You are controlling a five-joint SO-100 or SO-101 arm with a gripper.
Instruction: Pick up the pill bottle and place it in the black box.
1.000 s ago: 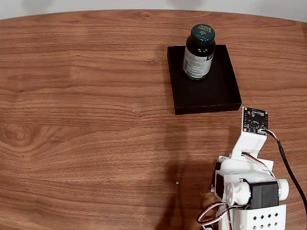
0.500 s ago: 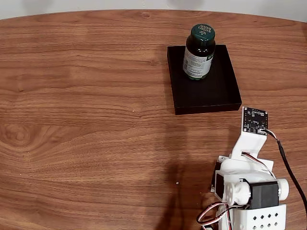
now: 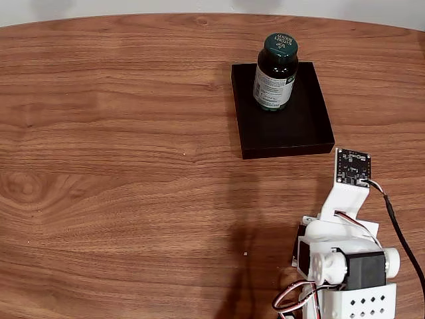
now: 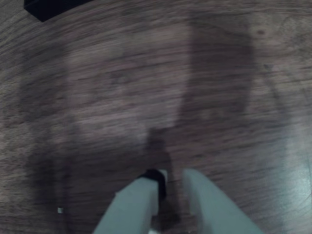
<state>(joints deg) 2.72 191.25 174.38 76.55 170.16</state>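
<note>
Pill bottle [image 3: 274,73] standing upright in the fixed view, long axis vertical, dark green screw cap [image 3: 279,45] facing up toward the camera with pale print showing on top. White printed label [image 3: 268,88] wrapping the lower body, facing left and toward the viewer. Bottle resting inside the black box [image 3: 292,129], toward its far end and left of centre, base sitting on the box floor. Remaining box floor lying bare in front of and to the right of the bottle.

Black box lying flat on the wood-grain worktop [image 3: 119,166], long side running away from the camera, right of centre in the fixed view. One corner of it [image 4: 46,7] showing at the top left of the wrist view.

Arm sitting folded at the lower right of the fixed view, well apart from the box; white body with dark servo [image 3: 345,266] and a small black circuit board on a white bracket [image 3: 352,166] just beside the box's near right corner, not touching.

Tool [image 4: 170,178] pointing down at bare worktop in the wrist view, two pale fingers [image 4: 134,204] standing slightly apart with a narrow gap, gripping nothing.
</note>
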